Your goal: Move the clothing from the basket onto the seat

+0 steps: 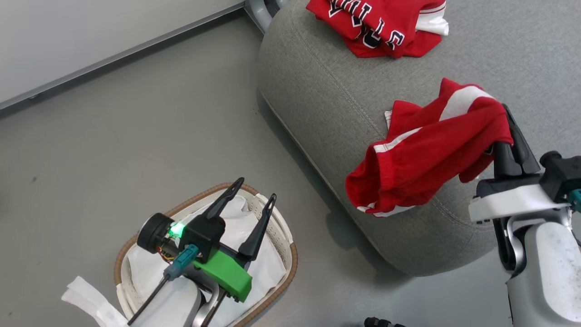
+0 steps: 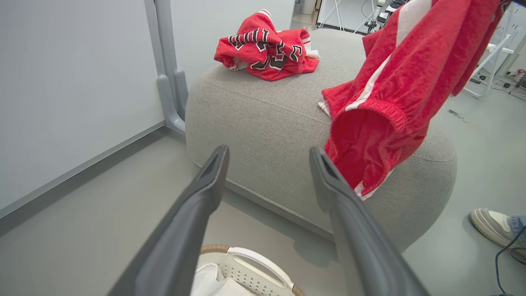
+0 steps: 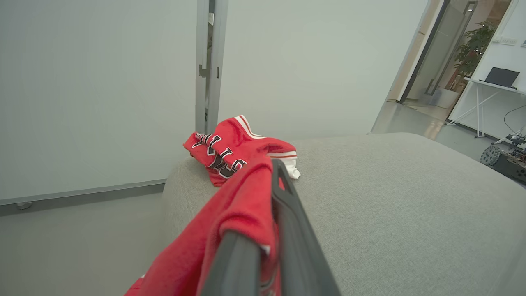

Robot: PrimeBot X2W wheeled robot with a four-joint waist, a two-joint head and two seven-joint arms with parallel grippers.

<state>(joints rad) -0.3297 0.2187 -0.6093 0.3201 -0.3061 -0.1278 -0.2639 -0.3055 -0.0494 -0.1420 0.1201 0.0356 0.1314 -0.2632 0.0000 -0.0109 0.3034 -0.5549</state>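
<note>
A red jersey (image 1: pixel 381 25) with black-and-white lettering lies crumpled on the far part of the grey seat (image 1: pixel 317 91); it is the lettered jersey (image 2: pixel 265 51) in the left wrist view and the jersey (image 3: pixel 230 150) in the right wrist view. My right gripper (image 1: pixel 508 120) is shut on a red garment with white panels (image 1: pixel 422 154), which hangs over the seat's near edge. The same garment (image 2: pixel 382 107) dangles beside the seat (image 2: pixel 267 119). My left gripper (image 1: pixel 254 190) stands open above the white basket (image 1: pixel 283 236), with nothing between its fingers. A white liner sheet (image 1: pixel 150 268) lies in the basket.
A pale wall panel with a grey base rail (image 1: pixel 113 54) runs along the far left. A grey post foot (image 2: pixel 170 102) stands by the seat's corner. A person's shoe (image 2: pixel 491 224) rests on the floor to the right. A desk with a laptop (image 3: pixel 499 78) stands far off.
</note>
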